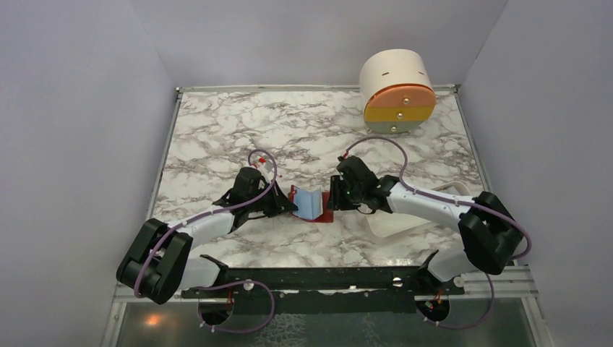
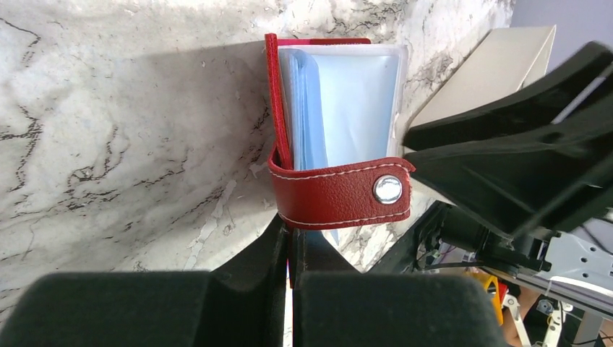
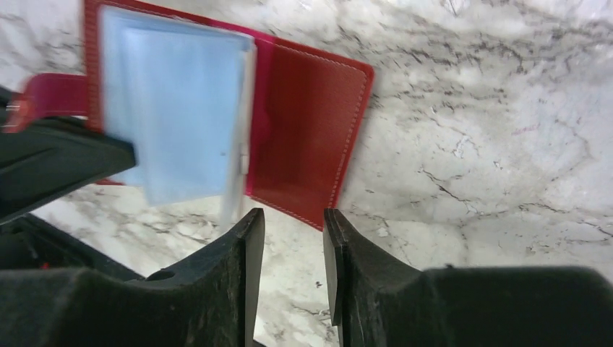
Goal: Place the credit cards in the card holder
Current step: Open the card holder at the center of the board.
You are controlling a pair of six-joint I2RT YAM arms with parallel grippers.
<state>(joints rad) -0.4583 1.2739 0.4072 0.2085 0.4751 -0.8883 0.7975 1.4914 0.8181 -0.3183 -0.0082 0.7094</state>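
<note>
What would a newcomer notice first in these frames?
The red card holder lies open in the middle of the marble table between the two arms, with its pale blue sleeves showing. The left gripper is shut on its red edge below the snap strap, and the right gripper hangs open just short of the other cover. A round cream drawer unit sits in the far right corner.

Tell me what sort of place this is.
Probably a lab robot cell: marble-print table boxed by plain grey walls, two arms bolted at its edge, staged props like the card holder and drawer unit.
</note>
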